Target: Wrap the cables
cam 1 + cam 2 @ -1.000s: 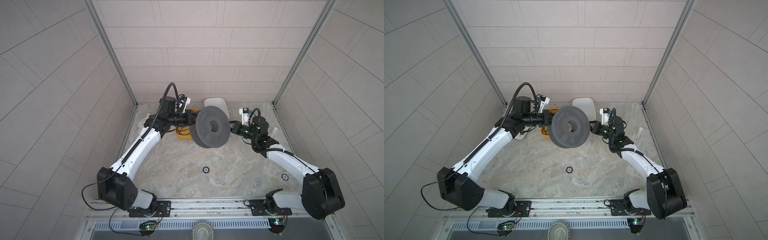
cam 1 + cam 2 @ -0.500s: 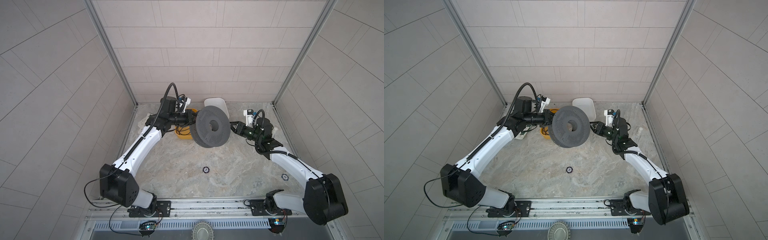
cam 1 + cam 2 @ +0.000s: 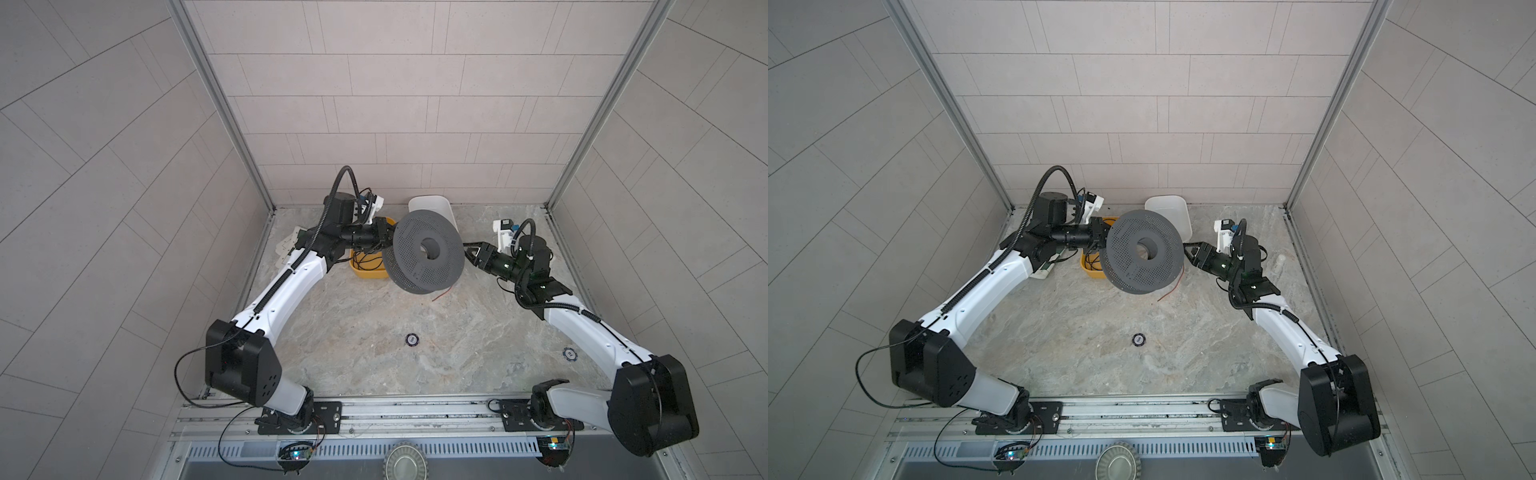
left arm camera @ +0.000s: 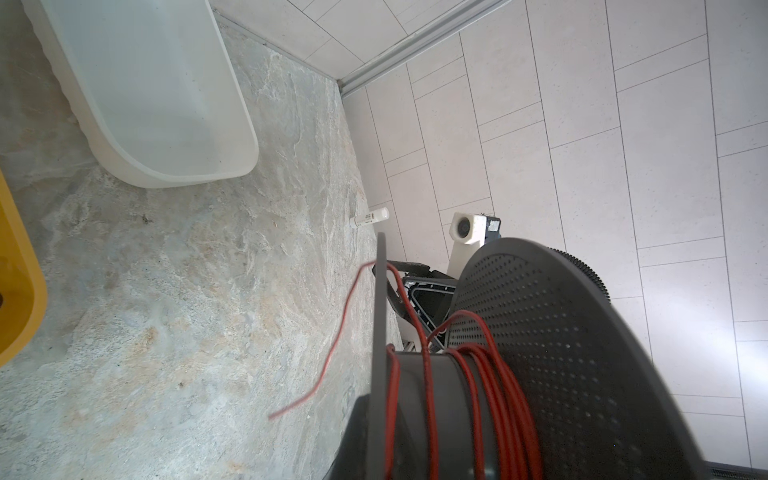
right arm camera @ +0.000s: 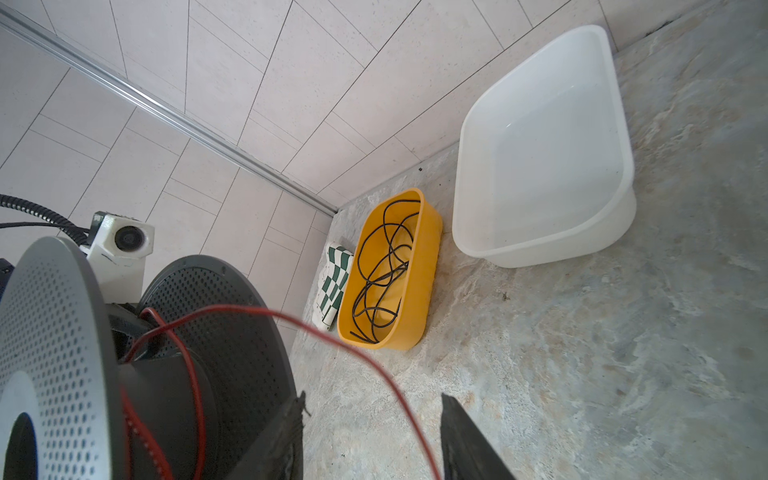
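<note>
Pale tiled walls close in a mottled stone table [image 3: 374,332]. In both top views my left gripper [image 3: 384,237] is clenched on the rim of a grey perforated spool [image 3: 424,253] and holds it on edge, off the table, in front of a yellow tub [image 3: 365,272] and a white tub [image 3: 432,203]. My right gripper [image 3: 471,251] sits just beside the spool's opposite rim, jaws parted. Of the red wire [image 3: 440,296] only a loose tail shows, trailing down below the spool, near my right gripper and apart from it.

In the left wrist view the red wire [image 4: 490,374] lies in several turns round the spool's hub, between the two flanges. One strand climbs over a flange edge and trails away across the table.

In the right wrist view my right gripper [image 5: 370,440] is released, its fingers [image 5: 286,432] well apart. The red wire [image 5: 332,336] arcs out from the hub and drops through the gap between them, close to one finger; I cannot tell whether it touches. Beyond, a black cable [image 5: 382,270] lies coiled in the yellow tub, and a checkered cloth [image 5: 336,282] lies beside it.
</note>
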`<state>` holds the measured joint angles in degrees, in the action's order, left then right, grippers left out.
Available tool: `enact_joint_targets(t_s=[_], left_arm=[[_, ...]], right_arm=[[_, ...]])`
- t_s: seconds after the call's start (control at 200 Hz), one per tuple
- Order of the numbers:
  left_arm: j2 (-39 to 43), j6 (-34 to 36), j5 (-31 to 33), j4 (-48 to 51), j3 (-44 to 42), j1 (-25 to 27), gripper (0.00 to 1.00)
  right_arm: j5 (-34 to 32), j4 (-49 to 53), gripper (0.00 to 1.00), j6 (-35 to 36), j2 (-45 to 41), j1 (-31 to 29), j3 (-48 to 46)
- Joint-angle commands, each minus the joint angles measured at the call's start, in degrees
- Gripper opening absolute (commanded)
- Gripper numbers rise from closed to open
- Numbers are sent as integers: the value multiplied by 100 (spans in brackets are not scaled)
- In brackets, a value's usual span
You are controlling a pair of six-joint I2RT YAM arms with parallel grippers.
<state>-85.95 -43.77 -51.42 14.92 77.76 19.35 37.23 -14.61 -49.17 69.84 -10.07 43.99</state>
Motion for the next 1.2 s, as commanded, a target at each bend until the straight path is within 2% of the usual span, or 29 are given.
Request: enact_joint_targets(t_s=[0.0, 0.165, 0.46, 0.721, 0.886, 1.196], left_arm=[[30, -206, -297, -535, -6, -50, 0], [41, -360, -377, -680, 54, -97, 0], [103, -519, -508, -721, 181, -151, 0], [61, -1061, -641, -1513, -145, -185, 0], [-44, -1939, -821, -2802, -550, -268, 0], [-181, -2083, -766, -3104, -658, -335, 0]], right_arm=[[189, -85, 52, -95, -2, 21, -70], [380, -67, 53, 81, 81, 20, -127], [317, 118, 54, 400, 222, 52, -285], [584, 226, 55, 328, 426, 50, -312], [791, 174, 54, 157, 539, 51, -313], [733, 137, 53, 37, 825, 27, -116]])
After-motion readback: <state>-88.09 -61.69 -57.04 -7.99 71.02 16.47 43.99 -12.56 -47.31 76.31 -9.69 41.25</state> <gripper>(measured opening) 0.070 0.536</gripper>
